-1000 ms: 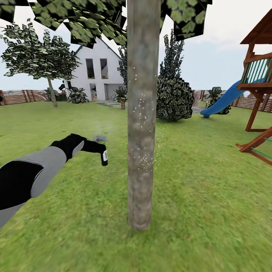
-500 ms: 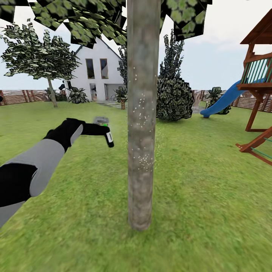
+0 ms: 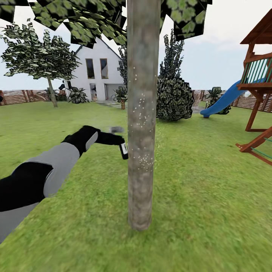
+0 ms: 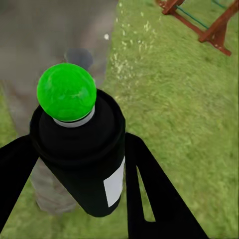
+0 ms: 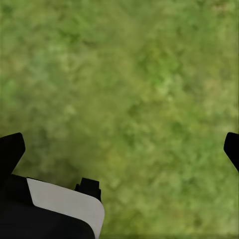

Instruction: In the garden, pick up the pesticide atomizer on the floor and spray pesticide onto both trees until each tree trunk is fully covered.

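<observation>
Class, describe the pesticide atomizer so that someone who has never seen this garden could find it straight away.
Start at the thick grey-brown tree trunk standing in the lawn in the middle of the head view. Just beside it, the left gripper holds the pesticide atomizer close against the bark. It is a small black bottle with a white label and a bright green top, the one hand-sized thing held above the grass.

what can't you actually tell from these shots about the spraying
- Far side of the near tree trunk: head view, hidden by the trunk itself, so full coverage is unknown.
- Nozzle: the pesticide atomizer is too small in the head view; in the left wrist view its green top hides the outlet.
- Trunk top: cut off by the head view's upper edge.
- Right gripper: fingertips cut off by the right wrist view's edges.
</observation>
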`<state>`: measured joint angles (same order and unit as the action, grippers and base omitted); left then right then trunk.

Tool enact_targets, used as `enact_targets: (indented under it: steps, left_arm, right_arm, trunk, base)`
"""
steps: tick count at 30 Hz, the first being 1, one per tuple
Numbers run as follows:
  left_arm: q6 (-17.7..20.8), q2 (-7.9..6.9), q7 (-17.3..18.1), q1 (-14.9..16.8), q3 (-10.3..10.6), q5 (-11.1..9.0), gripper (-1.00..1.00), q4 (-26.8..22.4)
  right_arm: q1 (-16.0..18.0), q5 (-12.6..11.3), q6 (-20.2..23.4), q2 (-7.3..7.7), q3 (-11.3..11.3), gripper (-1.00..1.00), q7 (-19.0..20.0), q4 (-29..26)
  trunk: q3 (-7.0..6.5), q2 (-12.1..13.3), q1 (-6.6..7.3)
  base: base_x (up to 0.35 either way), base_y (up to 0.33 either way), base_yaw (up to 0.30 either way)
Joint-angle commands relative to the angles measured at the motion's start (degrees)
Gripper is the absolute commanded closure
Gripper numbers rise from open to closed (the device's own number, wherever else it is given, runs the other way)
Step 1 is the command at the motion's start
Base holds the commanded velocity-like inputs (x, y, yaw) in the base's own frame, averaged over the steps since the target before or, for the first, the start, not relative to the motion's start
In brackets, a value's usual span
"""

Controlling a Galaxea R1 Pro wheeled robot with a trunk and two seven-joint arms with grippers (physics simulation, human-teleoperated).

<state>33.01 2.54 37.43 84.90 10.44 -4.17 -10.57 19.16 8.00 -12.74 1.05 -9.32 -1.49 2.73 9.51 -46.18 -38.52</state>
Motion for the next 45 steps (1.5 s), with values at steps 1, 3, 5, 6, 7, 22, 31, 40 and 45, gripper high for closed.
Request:
enact_targets:
  steps: [1, 3, 5, 6, 7, 22, 31, 40, 45]
  left_arm:
    - [-0.3, 1.23, 0.0, 0.0, 1.0, 0.7, 1.00, 0.0]
    - [-0.2, 1.83, 0.1, 0.0, 1.6, 0.8, 1.00, 0.0]
    - [-0.2, 1.98, 0.1, 0.0, 1.9, 0.8, 1.00, 0.8]
    - [-0.3, 2.04, -0.1, 0.0, 2.2, 0.9, 1.00, 3.0]
    - [-0.5, 2.04, -0.2, 0.0, 2.5, 0.9, 1.00, 5.0]
    - [-8.9, -2.55, -3.7, -5.3, 3.0, 7.2, 1.00, 8.8]
    - [-25.5, -3.59, -3.7, -18.0, 3.0, 7.1, 1.00, 8.8]
    - [-39.0, -3.18, -3.4, -29.3, 2.9, 6.4, 1.00, 8.8]
    - [-39.3, -3.22, -3.4, -29.7, 2.7, 1.1, 1.00, 8.9]
  right_arm:
    - [0.0, 0.0, 0.0, 0.00, 0.0, -1.00, 0.0, 0.0]
    - [0.0, 0.0, 0.0, 0.00, 0.0, -1.00, 0.0, 0.0]
    - [0.0, 0.0, 0.0, 0.00, 0.0, -1.00, 0.0, 0.0]
    - [0.0, 0.0, 0.0, 0.00, 0.0, -1.00, 0.0, 0.0]
    - [0.0, 0.0, 0.0, 0.00, 0.0, -1.00, 0.0, 0.0]
    - [0.0, 0.0, 0.0, 0.00, 0.0, -1.00, 0.0, 0.0]
    - [0.0, 0.0, 0.0, 0.00, 0.0, -1.00, 0.0, 0.0]
    - [0.0, 0.0, -0.2, 0.00, 0.0, -1.00, 0.0, 0.0]
    - [0.0, 0.0, -0.2, 0.00, 0.0, -1.00, 0.0, -0.1]
  trunk:
    - [0.00, 0.0, 0.00]
    - [0.00, 0.0, 0.00]
    - [0.00, 0.0, 0.00]
    - [0.00, 0.0, 0.00]
    - [0.00, 0.0, 0.00]
    - [0.00, 0.0, 0.00]
    - [0.00, 0.0, 0.00]
    - [0.00, 0.0, 0.00]
    - [0.00, 0.0, 0.00]
  base:
    - [0.000, 0.000, 0.000]
    - [0.000, 0.000, 0.000]
    - [0.000, 0.000, 0.000]
    - [0.000, 0.000, 0.000]
    - [0.000, 0.000, 0.000]
    - [0.000, 0.000, 0.000]
    - [0.000, 0.000, 0.000]
    - [-0.019, 0.005, 0.000]
    - [-0.295, 0.106, 0.000]
